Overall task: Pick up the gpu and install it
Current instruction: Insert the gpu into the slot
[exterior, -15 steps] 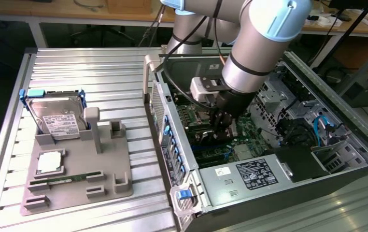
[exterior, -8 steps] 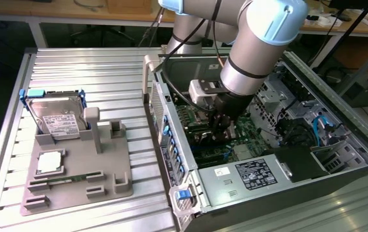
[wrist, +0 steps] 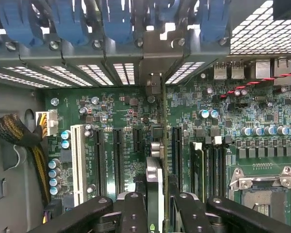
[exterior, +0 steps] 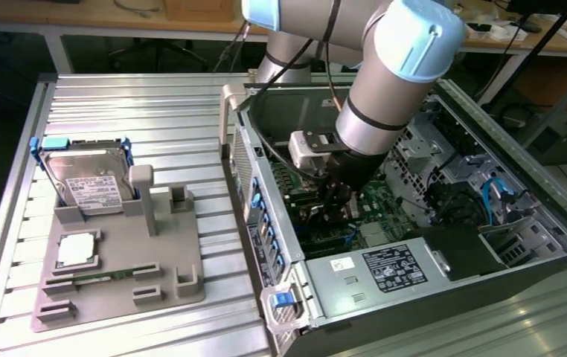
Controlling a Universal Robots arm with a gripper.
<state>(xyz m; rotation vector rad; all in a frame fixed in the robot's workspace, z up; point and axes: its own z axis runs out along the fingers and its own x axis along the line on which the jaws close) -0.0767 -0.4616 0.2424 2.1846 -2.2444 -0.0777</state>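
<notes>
While the arm reached into the open computer case, the views read as follows.

Exterior view, hand point(exterior: 335, 195): low inside the computer case point(exterior: 432, 245), directly above the motherboard point(exterior: 378, 212).
Exterior view, desk point(exterior: 155, 111): carried a grey fixture point(exterior: 114, 279) with a hard drive point(exterior: 90, 178) standing in it and a RAM stick point(exterior: 105, 277) lying in a slot, well apart from the case.
Wrist view, hand point(wrist: 155, 204): fingers point(wrist: 133, 208) were opening around the gpu, one on each side.
Wrist view, gpu point(wrist: 155, 177): edge-on, thin and upright, its silver bracket end pointing toward the rear slot openings point(wrist: 126, 73); it stood over the expansion slots point(wrist: 119, 160), well to the right of the white slot point(wrist: 78, 162). Whether it was seated could not be told.
Handling, judged: light, stiff and flat, but fragile; components and edge contacts should not take load.
Grip point, judged: the bare upper board edge, squeezed across its two faces, had kept the card square to the slot.
</notes>
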